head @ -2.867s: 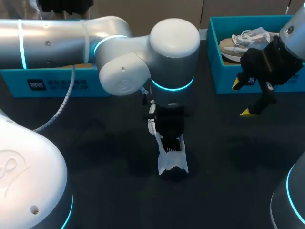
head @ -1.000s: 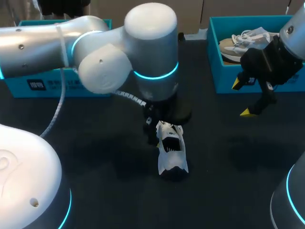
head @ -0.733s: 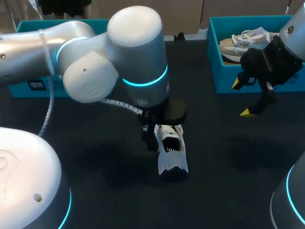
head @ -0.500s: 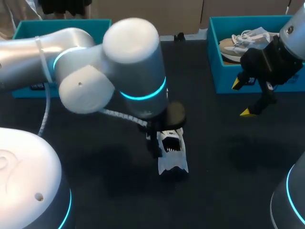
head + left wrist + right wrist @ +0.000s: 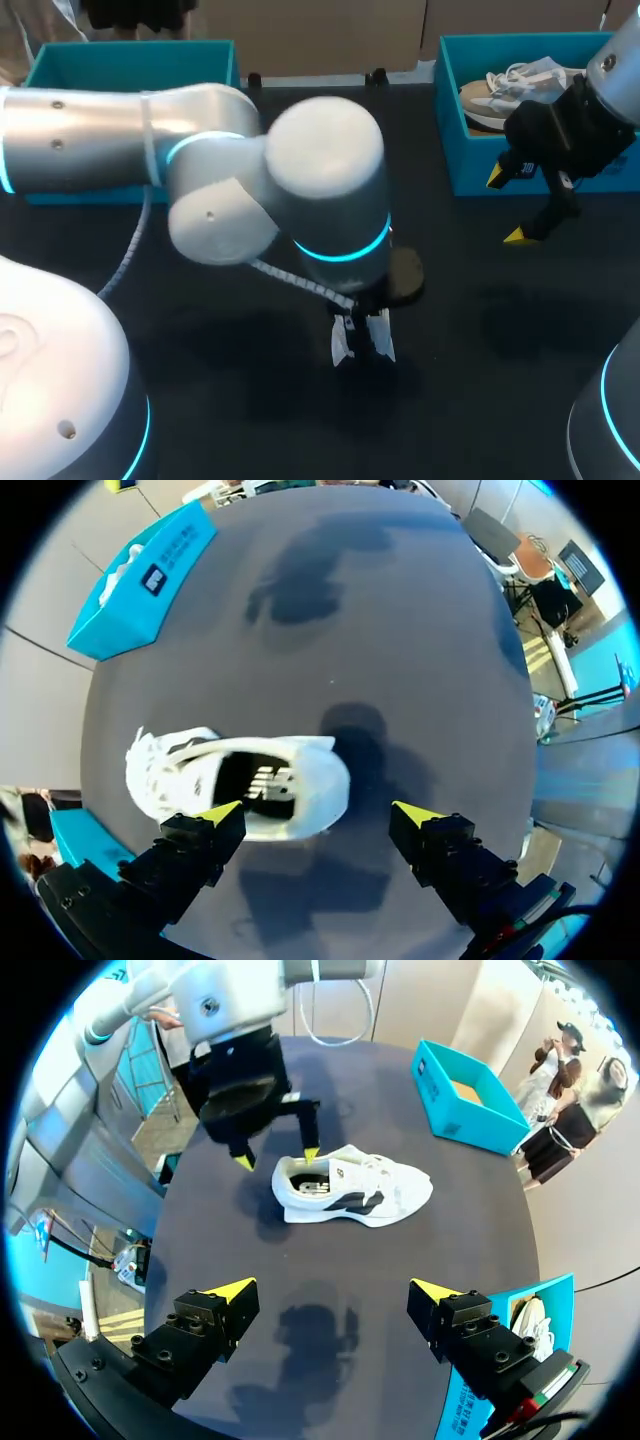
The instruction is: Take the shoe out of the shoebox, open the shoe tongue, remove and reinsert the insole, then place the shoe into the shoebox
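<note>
A white shoe [image 5: 180,780] with a dark side mark lies on its sole on the dark table, mostly hidden under my left arm in the head view, where only bits of its heel end show. My left gripper [image 5: 316,812] hangs open over the heel end. One fingertip [image 5: 218,810] is at the rim of the shoe's opening and the other is past the heel. The right wrist view shows the shoe [image 5: 360,1188] and the left gripper [image 5: 277,1158] above its heel. My right gripper [image 5: 508,206] is open and empty, in front of the teal shoebox [image 5: 455,150].
The teal shoebox at the back right holds a second, beige shoe [image 5: 510,85]. Another teal box [image 5: 130,60] stands at the back left. My left arm's bulky elbow [image 5: 330,190] hangs over the table's middle.
My left arm has swung forward and right over the shoe, covering most of it in the head view. The shoe and my right arm have stayed put.
</note>
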Motion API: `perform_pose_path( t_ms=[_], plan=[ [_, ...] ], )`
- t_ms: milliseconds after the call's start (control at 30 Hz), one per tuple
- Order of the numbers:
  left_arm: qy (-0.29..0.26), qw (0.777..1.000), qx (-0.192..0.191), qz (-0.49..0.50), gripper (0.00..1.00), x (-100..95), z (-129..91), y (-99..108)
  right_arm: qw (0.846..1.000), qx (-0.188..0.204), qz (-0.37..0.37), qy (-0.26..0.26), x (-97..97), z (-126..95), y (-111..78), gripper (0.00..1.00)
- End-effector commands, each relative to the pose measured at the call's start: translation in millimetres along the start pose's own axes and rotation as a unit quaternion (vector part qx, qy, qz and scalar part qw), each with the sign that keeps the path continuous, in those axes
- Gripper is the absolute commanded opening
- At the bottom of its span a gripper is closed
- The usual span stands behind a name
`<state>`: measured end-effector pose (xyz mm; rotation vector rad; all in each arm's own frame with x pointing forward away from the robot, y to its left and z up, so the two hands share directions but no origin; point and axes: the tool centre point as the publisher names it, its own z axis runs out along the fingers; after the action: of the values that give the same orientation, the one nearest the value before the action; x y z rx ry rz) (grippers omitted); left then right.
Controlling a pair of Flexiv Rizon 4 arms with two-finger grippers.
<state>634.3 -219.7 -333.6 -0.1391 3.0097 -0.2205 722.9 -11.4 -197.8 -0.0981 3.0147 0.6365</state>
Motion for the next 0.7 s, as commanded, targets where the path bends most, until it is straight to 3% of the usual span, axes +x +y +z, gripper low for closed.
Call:
perform_pose_path(
  t_ms=[33, 533, 600, 633, 700],
  plan=[
    [0.001, 1.000, -0.001, 0.006, 0.93, 8.2, 26, -9, 1.000, 0.001, 0.001, 0.001, -0.6, 1, 0.2, 1.00],
    [0.008, 1.000, -0.015, 0.018, 0.91, 7.7, 58, -4, 1.000, 0.001, 0.001, 0.001, -0.6, 1, 0.2, 1.00],
    [0.009, 1.000, -0.017, 0.017, 0.78, 7.5, 59, -3, 1.000, 0.001, 0.001, 0.001, -0.6, 1, 0.2, 1.00],
    [0.009, 1.000, -0.022, 0.012, 0.51, 7.4, 60, -2, 1.000, 0.001, 0.001, 0.001, -0.6, 1, 0.2, 1.00],
    [0.011, 1.000, -0.028, 0.009, 0.38, 6.7, 61, -1, 1.000, 0.001, 0.001, 0.001, -0.6, 1, 0.2, 1.00]
  ],
)
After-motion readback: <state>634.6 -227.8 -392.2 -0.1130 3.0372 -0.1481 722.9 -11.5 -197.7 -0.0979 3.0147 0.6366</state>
